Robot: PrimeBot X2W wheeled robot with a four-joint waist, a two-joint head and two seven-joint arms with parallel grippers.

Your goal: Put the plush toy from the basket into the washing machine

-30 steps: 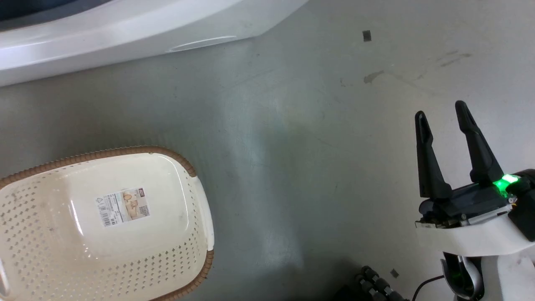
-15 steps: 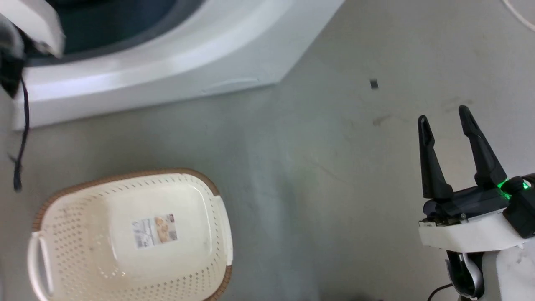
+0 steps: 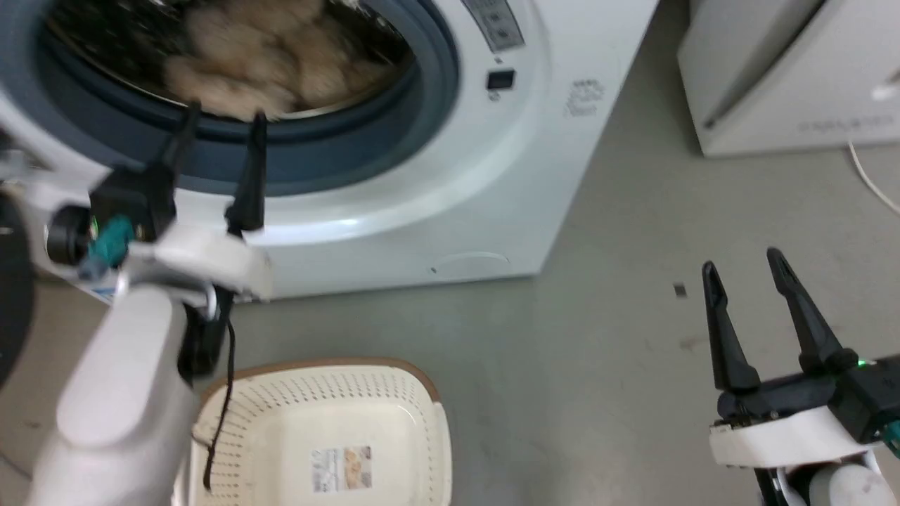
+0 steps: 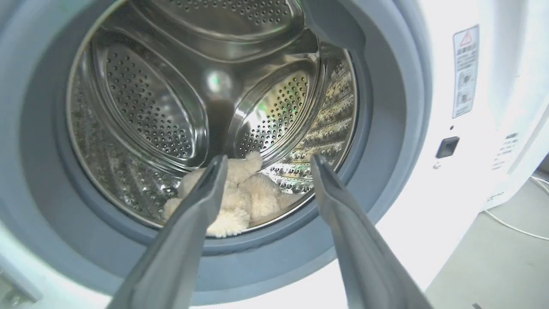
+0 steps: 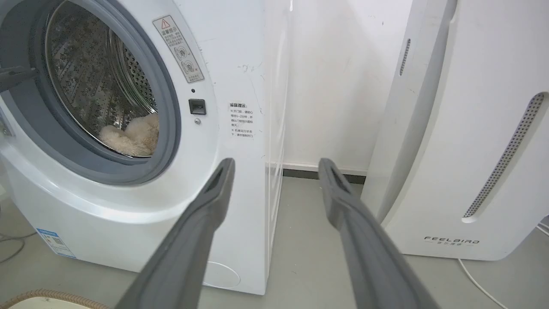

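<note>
The cream-beige plush toy [image 3: 260, 63] lies inside the steel drum of the white washing machine [image 3: 492, 176], low behind the grey door seal; it also shows as the plush toy [image 4: 240, 195] and the plush toy [image 5: 131, 135]. My left gripper [image 3: 221, 123] is open and empty, fingers just in front of the seal's lower edge, seen from its wrist as the left gripper [image 4: 266, 161]. The basket [image 3: 394, 414] sits on the floor below, nothing in it but the label on its base. My right gripper [image 3: 742, 267] hangs open and empty over the floor at the right.
A second white appliance [image 5: 472, 150] marked FEELBAIRD stands right of the washing machine [image 5: 240, 128], with a white cable [image 3: 872, 179] on the floor beside it. A dark cable [image 3: 221, 393] dangles from my left wrist over the basket. Grey floor [image 3: 576, 393] lies between the basket and my right gripper.
The head camera has tilted up, so the washing machine's drum with the plush toy and my left arm have come into view. The basket now appears closer to the bottom edge of the view.
</note>
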